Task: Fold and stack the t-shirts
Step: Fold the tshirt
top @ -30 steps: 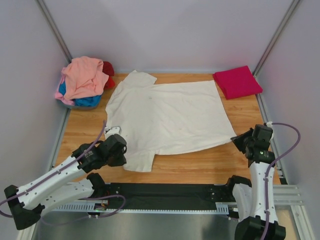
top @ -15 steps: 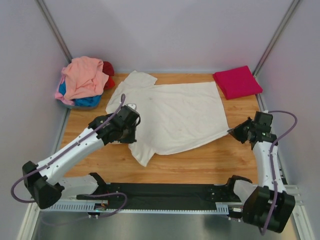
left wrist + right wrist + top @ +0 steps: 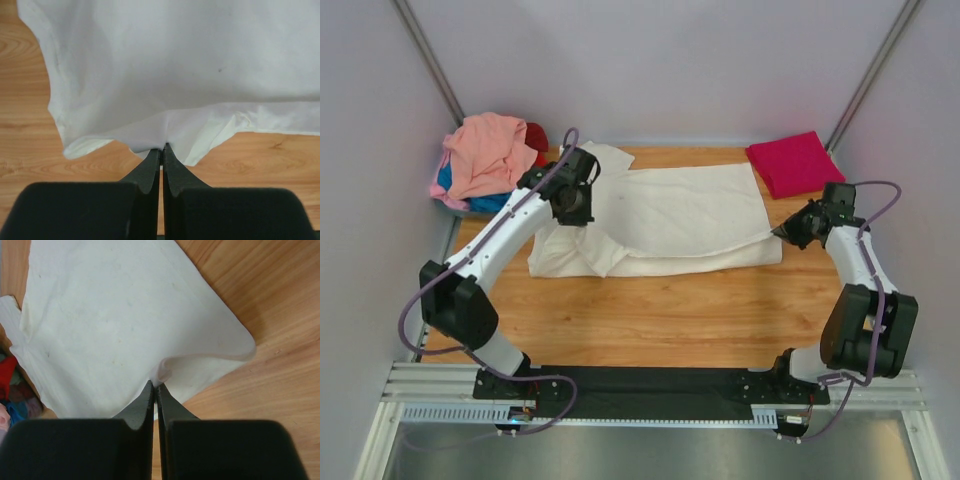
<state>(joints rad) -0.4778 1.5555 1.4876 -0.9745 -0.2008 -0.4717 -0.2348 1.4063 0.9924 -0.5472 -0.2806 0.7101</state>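
Observation:
The cream-white t-shirt (image 3: 680,215) lies across the middle of the wooden table, its near half folded over toward the back. My left gripper (image 3: 582,192) is shut on the shirt's left edge (image 3: 165,125) and holds it over the shirt's upper left part. My right gripper (image 3: 786,231) is shut on the shirt's right hem (image 3: 165,367) and holds it well above the table. A folded magenta t-shirt (image 3: 794,163) lies at the back right. The salmon-pink t-shirt (image 3: 487,150) tops a heap at the back left, over the blue (image 3: 492,203) and red (image 3: 536,140) shirts.
The table's wood (image 3: 660,310) shows bare in front of the shirt. Grey walls close in the left, back and right sides. A black rail (image 3: 650,385) runs along the near edge between the arm bases.
Both grippers have carried the shirt's near edge away from the front toward the back, folding the shirt in half. The left arm has stretched far out; the right has moved back a little.

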